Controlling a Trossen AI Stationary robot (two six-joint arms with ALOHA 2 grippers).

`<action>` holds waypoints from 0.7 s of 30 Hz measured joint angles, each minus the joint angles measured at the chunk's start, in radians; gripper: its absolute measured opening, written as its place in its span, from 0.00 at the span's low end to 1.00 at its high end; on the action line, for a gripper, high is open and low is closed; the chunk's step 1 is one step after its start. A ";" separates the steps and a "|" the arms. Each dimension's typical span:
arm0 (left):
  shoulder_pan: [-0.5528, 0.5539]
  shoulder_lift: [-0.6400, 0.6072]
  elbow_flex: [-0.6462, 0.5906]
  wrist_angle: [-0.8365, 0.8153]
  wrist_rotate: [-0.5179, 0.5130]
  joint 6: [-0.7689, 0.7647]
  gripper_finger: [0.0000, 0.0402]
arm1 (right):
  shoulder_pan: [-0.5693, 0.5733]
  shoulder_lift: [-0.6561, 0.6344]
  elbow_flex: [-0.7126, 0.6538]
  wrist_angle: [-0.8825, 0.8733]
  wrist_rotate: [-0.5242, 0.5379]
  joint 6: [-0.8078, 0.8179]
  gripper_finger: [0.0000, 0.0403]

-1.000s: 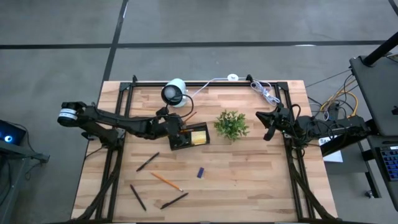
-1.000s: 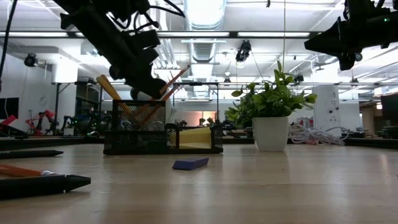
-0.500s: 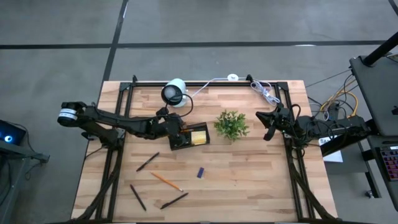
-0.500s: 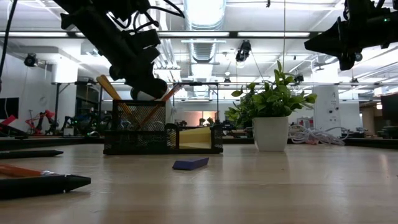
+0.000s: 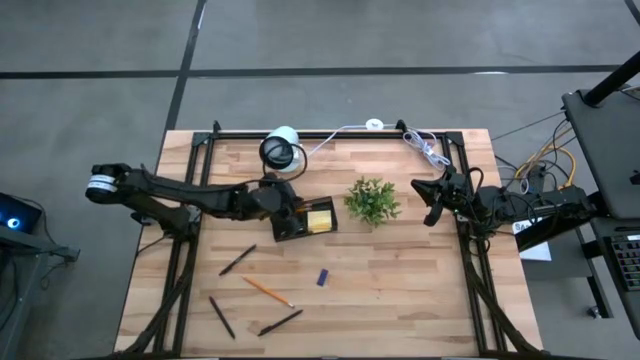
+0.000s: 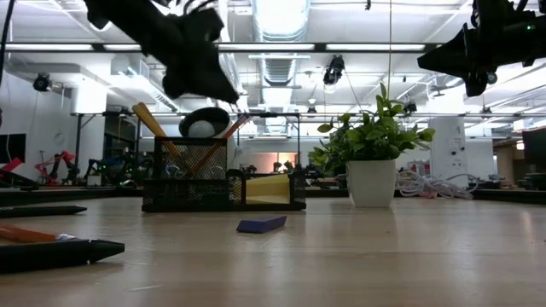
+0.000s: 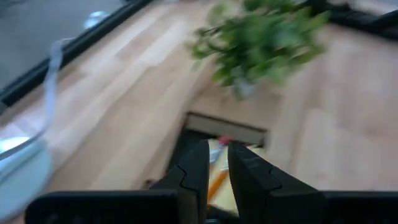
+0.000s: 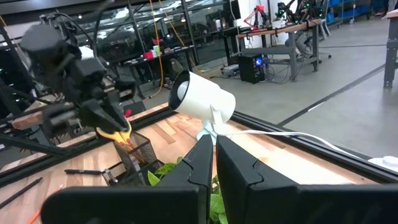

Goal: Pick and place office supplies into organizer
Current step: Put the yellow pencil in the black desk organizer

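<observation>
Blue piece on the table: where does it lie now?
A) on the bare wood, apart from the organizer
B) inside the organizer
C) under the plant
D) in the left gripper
A: the blue piece lies on open wood, apart from the organizer.

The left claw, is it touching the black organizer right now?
Apart. The low view shows the left claw lifted above the black organizer, with open background between them.

Grey concrete floor (image 5: 400, 40) surrounds the table; ceiling lights (image 6: 281, 17) glow overhead.
</observation>
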State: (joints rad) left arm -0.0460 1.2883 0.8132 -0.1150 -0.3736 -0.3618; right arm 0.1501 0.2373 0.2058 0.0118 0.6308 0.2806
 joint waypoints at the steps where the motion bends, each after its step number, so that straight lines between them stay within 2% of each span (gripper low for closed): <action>1: 0.000 -0.011 0.006 0.002 0.035 -0.001 0.11 | 0.000 0.000 0.000 0.000 0.000 0.000 0.03; 5: 0.000 -0.049 0.022 0.010 0.166 -0.034 0.11 | 0.000 0.000 0.000 -0.001 0.000 0.000 0.03; 8: -0.001 -0.075 0.026 0.034 0.242 -0.131 0.11 | 0.000 0.000 0.000 -0.001 0.000 0.000 0.03; 12: -0.001 -0.086 0.014 0.161 0.283 -0.249 0.11 | 0.000 0.001 0.000 -0.001 0.000 0.000 0.03; 18: -0.005 -0.041 -0.013 0.455 0.417 -0.161 0.11 | 0.000 0.001 0.000 0.000 0.000 -0.003 0.03; 21: -0.012 -0.010 -0.005 0.456 0.466 -0.157 0.15 | 0.000 0.001 0.000 -0.001 0.000 -0.002 0.03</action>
State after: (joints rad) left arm -0.0578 1.2783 0.8080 0.3410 0.0923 -0.5188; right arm 0.1501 0.2379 0.2058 0.0113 0.6308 0.2783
